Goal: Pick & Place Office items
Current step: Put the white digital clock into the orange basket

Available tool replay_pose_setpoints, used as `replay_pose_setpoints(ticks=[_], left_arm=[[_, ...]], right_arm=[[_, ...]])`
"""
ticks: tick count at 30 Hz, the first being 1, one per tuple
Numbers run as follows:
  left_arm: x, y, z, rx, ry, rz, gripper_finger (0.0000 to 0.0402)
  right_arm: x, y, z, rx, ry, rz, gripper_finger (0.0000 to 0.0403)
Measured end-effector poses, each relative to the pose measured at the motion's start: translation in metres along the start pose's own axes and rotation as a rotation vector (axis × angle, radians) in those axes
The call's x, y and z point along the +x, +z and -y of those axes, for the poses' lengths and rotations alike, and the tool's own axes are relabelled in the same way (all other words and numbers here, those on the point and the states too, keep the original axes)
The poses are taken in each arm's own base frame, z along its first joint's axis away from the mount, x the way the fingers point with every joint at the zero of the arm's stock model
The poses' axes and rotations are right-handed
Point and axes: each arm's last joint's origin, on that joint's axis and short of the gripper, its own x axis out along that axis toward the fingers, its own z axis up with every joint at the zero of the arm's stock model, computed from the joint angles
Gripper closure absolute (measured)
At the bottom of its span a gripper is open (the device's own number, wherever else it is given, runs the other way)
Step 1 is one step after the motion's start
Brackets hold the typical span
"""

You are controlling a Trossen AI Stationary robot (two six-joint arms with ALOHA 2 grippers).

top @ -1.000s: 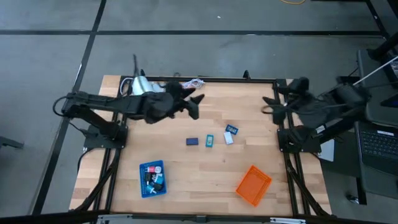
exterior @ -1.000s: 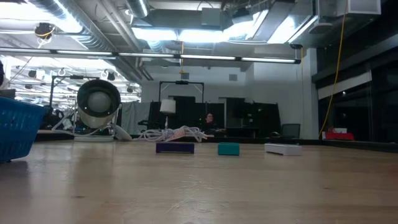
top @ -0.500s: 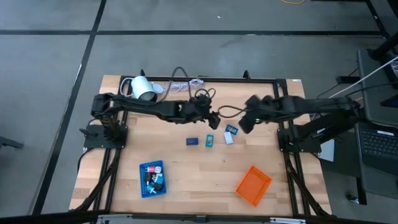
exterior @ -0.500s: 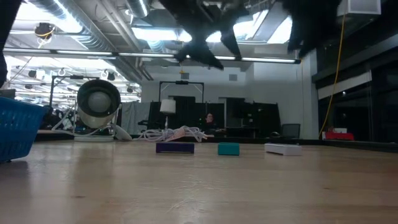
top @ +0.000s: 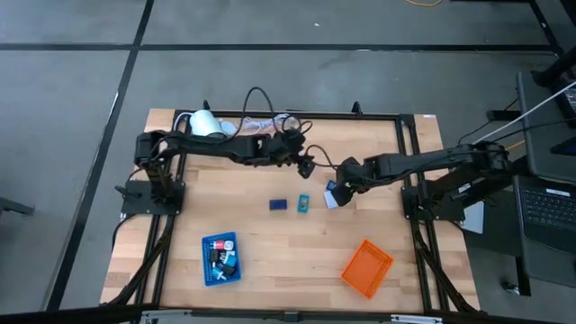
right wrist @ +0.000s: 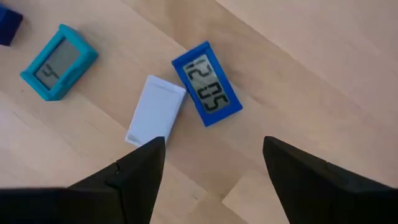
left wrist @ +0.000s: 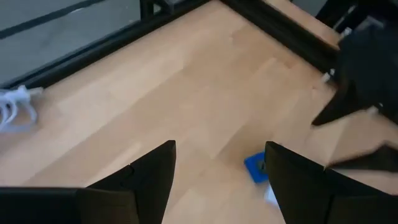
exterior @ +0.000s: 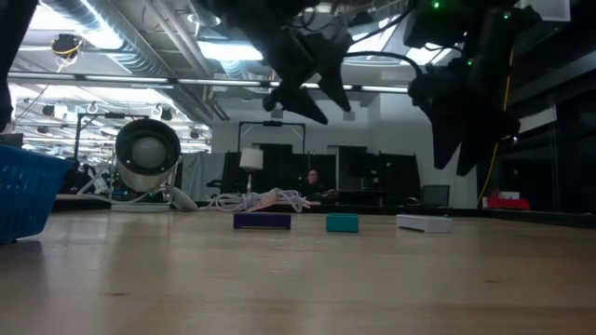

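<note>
Four small office items lie mid-table: a navy piece [top: 278,205], a teal clock [right wrist: 59,61], a white piece [right wrist: 155,111] and a blue clock [right wrist: 207,92]. More small pieces sit in the blue tray [top: 220,258]. My right gripper [right wrist: 214,171] hovers open above the blue clock and the white piece, touching nothing. My left gripper [left wrist: 217,177] hangs open in the air just on the far-left side of the blue clock [left wrist: 255,167]. In the low view the left gripper [exterior: 307,84] and the right gripper [exterior: 466,121] are both well above the table.
An orange mesh tray [top: 366,267] lies near the table's near right corner. A white cylindrical lamp [top: 205,123] and its coiled cord [top: 270,121] sit at the far edge. Bare wood stretches between the trays and around the items. The two grippers hang close together.
Both arms have reached out from their sides toward the table's middle. The right gripper swung left and came down over the blue clock. The left gripper moved right and a little nearer, and is still moving beside the right one. The items have not moved.
</note>
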Motion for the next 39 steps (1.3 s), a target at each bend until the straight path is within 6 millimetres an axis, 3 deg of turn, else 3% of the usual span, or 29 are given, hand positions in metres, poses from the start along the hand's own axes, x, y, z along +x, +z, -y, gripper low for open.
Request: replay_pose_setpoints(ticks=[3,6,12,17,23,32,39], left_arm=[[-0.017,-0.007,-0.014,-0.046,-0.017,0.052,0.0171],[-0.050,-0.015,-0.035,-0.108,-0.036,0.168,0.0181],[-0.118,-0.051,-0.083,-0.203,-0.021,0.283,0.0191],[-0.149,-0.082,-0.110,-0.308,-0.012,0.354,0.0192],[-0.164,-0.101,-0.125,-0.356,0.014,0.424,0.0192],[-0.162,-0.107,-0.126,-0.353,-0.010,0.378,0.0192],[-0.161,-0.109,-0.127,-0.403,0.004,0.365,0.0192]], right_arm=[[0.000,0.000,0.000,0.044,0.001,0.003,0.0128],[-0.003,0.001,0.001,0.094,0.005,0.020,0.0128],[-0.003,0.010,-0.004,0.151,0.134,0.002,0.0128],[0.014,0.015,-0.005,0.223,0.117,-0.062,0.0128],[0.040,0.018,-0.012,0.266,0.078,-0.157,0.0128],[0.035,0.044,-0.047,0.257,0.125,-0.147,0.0128],[0.044,0.040,-0.044,0.210,0.004,-0.227,0.0128]])
